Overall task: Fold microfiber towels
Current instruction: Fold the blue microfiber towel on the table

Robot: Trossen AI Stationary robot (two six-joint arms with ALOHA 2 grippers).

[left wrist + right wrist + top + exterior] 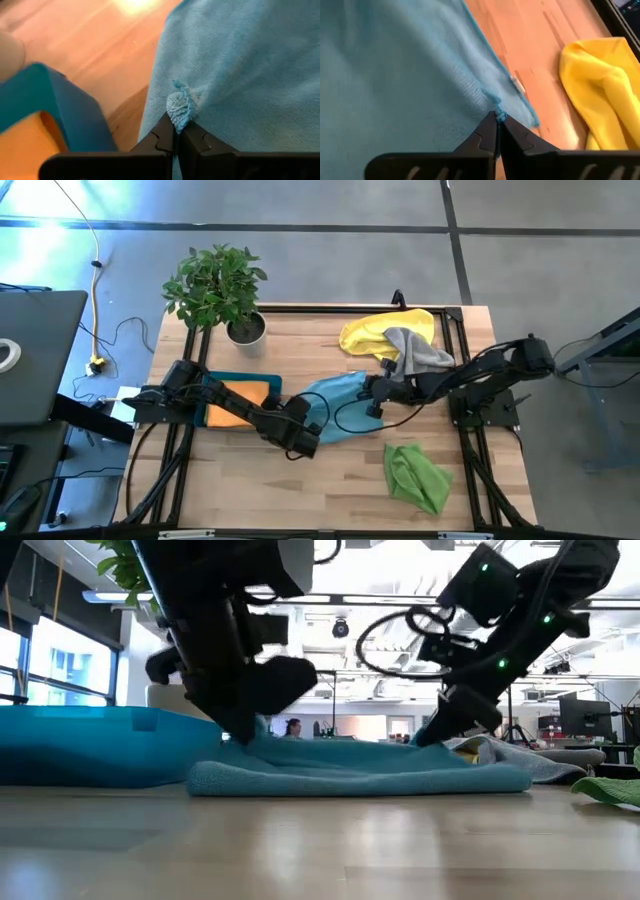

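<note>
Pale wooden table [330, 485] boards carry everything, with grey floor around them and a bright open room beyond the far edge in the low view. Near the table's middle lies the light blue towel [335, 405], partly bunched and flat on the wood. The left gripper [176, 131] has its fingers pressed together on a small pinch of this towel's edge, on the side toward the dark teal tray [240, 380]. The right gripper [496, 120] is likewise clamped on a fold of the towel's opposite edge, the side nearer the yellow towel [375, 332]. That yellow towel lies crumpled toward the far right corner, with the grey towel [412, 350] draped partly over it. A lime green towel [415, 475] lies crumpled near the front right corner, well apart from the others. The tray sits along the left edge and holds the orange towel [235, 405]. A potted plant [218, 285] stands at the far left corner
</note>
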